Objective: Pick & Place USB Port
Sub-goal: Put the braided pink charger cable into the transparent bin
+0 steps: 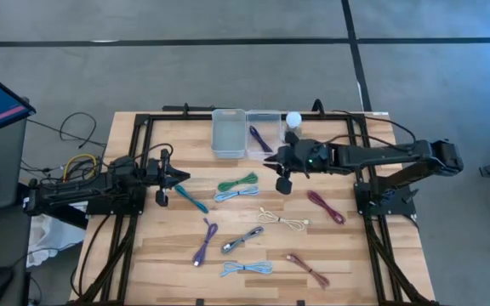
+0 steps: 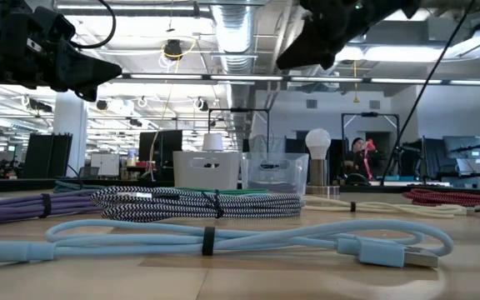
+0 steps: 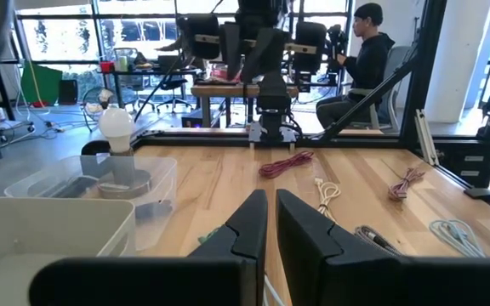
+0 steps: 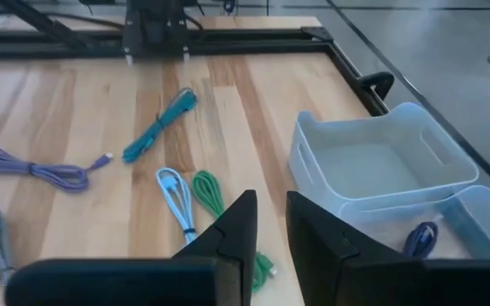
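High view, read left to right: the left tool (image 1: 182, 178) is held well above the pale wooden slatted surface (image 1: 339, 255), fingers clenched together on nothing, its tip just beside a teal bundled USB cable (image 1: 190, 199) lying on a diagonal. Further right, green (image 1: 238, 182) and light blue (image 1: 236, 195) coiled cables lie side by side, with more cables in cream, grey, purple and maroon spread across the surface. At the far edge sit two translucent plastic bins: the left one (image 1: 228, 133) is empty, while the right one (image 1: 264, 136) holds a dark purple USB cable (image 1: 259, 138), its long axis slanting across the bin. The right tool (image 1: 272, 161) hangs just beside that bin, fingers nearly together and holding nothing. One cable looks delivered; many remain to be moved.
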Controlling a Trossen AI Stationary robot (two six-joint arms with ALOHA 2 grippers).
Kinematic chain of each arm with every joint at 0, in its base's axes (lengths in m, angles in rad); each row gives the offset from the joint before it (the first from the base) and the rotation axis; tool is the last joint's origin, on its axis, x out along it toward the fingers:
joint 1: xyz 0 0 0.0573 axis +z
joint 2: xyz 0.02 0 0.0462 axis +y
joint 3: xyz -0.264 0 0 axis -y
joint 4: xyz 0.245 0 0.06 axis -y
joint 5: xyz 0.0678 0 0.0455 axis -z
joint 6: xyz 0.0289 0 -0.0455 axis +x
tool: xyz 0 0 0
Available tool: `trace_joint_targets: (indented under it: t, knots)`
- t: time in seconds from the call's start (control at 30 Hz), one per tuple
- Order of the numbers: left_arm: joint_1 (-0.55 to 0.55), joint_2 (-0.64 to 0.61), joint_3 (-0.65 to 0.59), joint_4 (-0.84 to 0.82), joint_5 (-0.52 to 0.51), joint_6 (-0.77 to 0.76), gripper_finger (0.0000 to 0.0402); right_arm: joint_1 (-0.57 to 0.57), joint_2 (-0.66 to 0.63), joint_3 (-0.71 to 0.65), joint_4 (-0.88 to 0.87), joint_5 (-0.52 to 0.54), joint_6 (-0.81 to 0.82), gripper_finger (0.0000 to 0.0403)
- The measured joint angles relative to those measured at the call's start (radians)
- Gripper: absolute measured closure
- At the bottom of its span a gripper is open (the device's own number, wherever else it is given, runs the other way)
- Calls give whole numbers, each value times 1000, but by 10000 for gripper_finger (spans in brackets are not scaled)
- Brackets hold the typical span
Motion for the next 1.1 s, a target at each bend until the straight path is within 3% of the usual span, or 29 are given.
trace_joint_targets:
  t: [0.4, 0.5, 0.7, 0.93, 1.1]
  knots:
    - [0, 0, 0, 0, 0, 2, 374, -6, 29, -8, 73, -4, 3, 345]
    - [0, 0, 0, 3, -1, 3, 374, -10, 60, -8, 85, -5, 72, 345]
    - [0, 0, 0, 7, 0, 3, 374, -14, 107, -8, 58, -58, 84, 345]
    - [0, 0, 0, 7, 0, 3, 374, -14, -39, -8, -187, 94, 36, 366]
    - [0, 0, 0, 7, 0, 3, 374, 9, -183, -12, -367, 112, 36, 392]
